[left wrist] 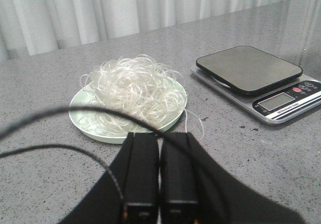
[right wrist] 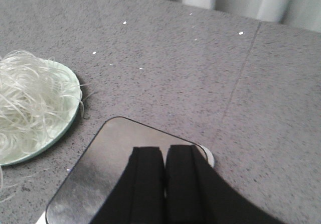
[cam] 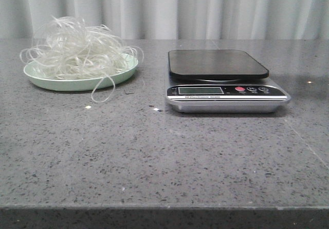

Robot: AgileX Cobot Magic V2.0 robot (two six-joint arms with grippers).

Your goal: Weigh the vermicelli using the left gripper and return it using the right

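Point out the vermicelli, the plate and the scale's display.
vermicelli [cam: 77, 46]: front view, middle of the noodle pile.
plate [cam: 72, 84]: front view, its near green rim.
display [cam: 200, 90]: front view, the scale's screen on its front panel.

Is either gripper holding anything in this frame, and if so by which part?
Nothing is held. The left gripper and right gripper are both shut and empty; the whitish vermicelli strands lie untouched on the mint-green plate.

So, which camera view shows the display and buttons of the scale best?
The front view: the scale faces the camera, so its display and red button are plain. The left wrist view shows them smaller and at an angle. The right wrist view shows only the dark platform, partly behind the right gripper.
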